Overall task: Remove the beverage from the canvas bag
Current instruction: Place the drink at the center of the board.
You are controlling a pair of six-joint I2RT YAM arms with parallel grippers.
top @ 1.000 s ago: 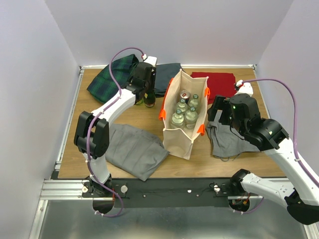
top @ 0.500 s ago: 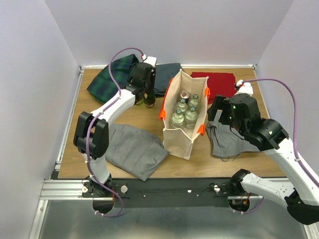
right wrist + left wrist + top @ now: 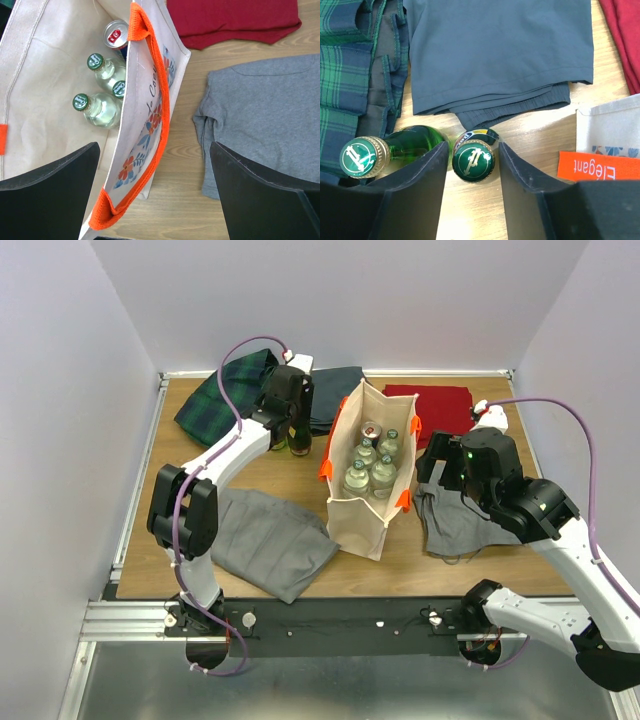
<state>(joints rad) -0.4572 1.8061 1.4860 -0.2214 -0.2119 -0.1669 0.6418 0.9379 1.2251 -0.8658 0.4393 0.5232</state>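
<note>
The left hand [image 3: 473,150] is slack around a green bottle [image 3: 473,161], its fingers just clear of the cap on either side. The bottle stands upright on the desk [image 3: 270,475], left of the canvas bag [image 3: 362,520] and beside a second green bottle [image 3: 365,156]. The right hand [image 3: 155,148] gapes wide above the bag's orange handle [image 3: 160,115]; clear bottles [image 3: 100,107] stand inside the bag.

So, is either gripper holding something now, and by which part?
Nothing, it seems: the left gripper flanks the standing green glass bottle, gaps beside its cap; the right gripper is open, empty.
</note>
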